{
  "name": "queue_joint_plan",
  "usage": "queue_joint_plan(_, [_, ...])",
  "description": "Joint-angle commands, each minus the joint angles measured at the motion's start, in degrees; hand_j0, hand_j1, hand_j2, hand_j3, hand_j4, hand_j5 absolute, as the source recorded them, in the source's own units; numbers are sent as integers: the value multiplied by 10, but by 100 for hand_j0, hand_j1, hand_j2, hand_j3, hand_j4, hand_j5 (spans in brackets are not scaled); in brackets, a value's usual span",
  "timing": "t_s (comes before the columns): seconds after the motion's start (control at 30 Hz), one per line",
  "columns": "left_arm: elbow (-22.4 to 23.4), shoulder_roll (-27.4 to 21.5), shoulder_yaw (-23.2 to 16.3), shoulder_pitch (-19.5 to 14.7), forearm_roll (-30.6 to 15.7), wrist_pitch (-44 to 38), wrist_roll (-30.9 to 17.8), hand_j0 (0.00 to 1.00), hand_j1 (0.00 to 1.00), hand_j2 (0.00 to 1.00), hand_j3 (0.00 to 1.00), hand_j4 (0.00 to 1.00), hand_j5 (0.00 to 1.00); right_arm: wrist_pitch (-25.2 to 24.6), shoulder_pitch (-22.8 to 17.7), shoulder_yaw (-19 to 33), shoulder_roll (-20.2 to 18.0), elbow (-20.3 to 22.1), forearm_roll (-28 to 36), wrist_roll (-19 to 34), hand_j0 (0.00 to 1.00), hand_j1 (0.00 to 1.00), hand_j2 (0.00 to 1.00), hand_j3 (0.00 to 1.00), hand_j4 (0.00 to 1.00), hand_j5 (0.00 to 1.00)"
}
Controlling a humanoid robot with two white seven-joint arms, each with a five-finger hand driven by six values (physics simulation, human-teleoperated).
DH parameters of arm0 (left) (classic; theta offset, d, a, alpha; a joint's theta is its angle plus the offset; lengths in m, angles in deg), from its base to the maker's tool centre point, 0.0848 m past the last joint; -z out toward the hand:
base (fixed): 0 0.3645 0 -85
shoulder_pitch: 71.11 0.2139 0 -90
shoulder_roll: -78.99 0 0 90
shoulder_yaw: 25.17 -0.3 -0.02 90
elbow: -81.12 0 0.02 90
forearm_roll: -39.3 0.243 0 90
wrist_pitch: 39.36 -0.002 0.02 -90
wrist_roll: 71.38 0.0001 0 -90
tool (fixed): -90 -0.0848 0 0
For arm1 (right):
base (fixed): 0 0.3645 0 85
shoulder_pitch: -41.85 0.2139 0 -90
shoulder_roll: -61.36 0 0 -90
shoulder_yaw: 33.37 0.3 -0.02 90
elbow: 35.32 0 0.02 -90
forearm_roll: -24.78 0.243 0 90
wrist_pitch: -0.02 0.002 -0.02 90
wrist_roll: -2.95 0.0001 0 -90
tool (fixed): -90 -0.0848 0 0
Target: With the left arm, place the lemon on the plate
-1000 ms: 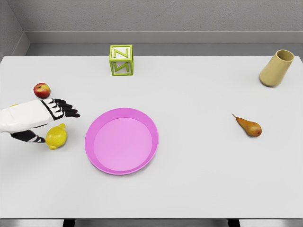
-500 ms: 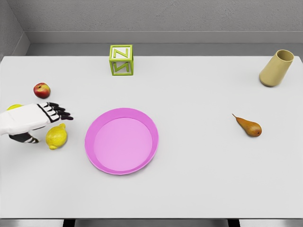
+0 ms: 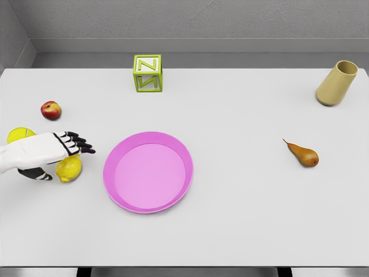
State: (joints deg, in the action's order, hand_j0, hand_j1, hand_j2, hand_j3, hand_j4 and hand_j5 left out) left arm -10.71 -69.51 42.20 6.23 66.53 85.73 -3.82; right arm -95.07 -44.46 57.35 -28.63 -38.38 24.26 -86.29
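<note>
Hovering over the lemon (image 3: 68,169), left hand (image 3: 49,151) is flat, fingers (image 3: 79,144) extended toward the plate (image 3: 124,203), holding nothing. Lemon sits on the table (image 3: 242,202) near its left edge, bare gap to plate.

Bare table (image 3: 242,219) (white) between lemon (image 3: 69,168) and plate (image 3: 148,172) — nothing blocks.

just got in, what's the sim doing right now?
The left robot hand reaches in from the left edge and sits over the yellow lemon, fingers extended, with no grasp visible. The round pink plate lies just right of the lemon with nothing on it. No right arm is in view.
</note>
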Motion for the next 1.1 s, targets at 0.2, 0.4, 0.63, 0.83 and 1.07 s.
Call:
queue_joint_plan(0.2, [4, 12, 0, 0, 18, -1, 0, 100, 100, 100, 100, 100, 100, 0, 0, 0, 0, 0, 0, 0, 100, 100, 100, 100, 100, 100])
queue_joint_plan(0.4, [2, 18, 0, 0, 30, -1, 0, 100, 100, 100, 100, 100, 100, 0, 0, 0, 0, 0, 0, 0, 100, 100, 100, 100, 100, 100])
queue_joint_plan(0.63, [6, 14, 0, 0, 40, -1, -3, 100, 100, 100, 100, 100, 100, 0, 0, 0, 0, 0, 0, 0, 100, 100, 100, 100, 100, 100])
queue_joint_plan(0.83, [4, 16, 2, -1, 39, -1, 0, 100, 100, 100, 100, 100, 100, 0, 0, 0, 0, 0, 0, -1, 100, 100, 100, 100, 100, 100])
queue_joint_plan(1.07, [2, 17, 2, -1, 42, -1, 0, 100, 100, 100, 100, 100, 100, 0, 0, 0, 0, 0, 0, -1, 100, 100, 100, 100, 100, 100])
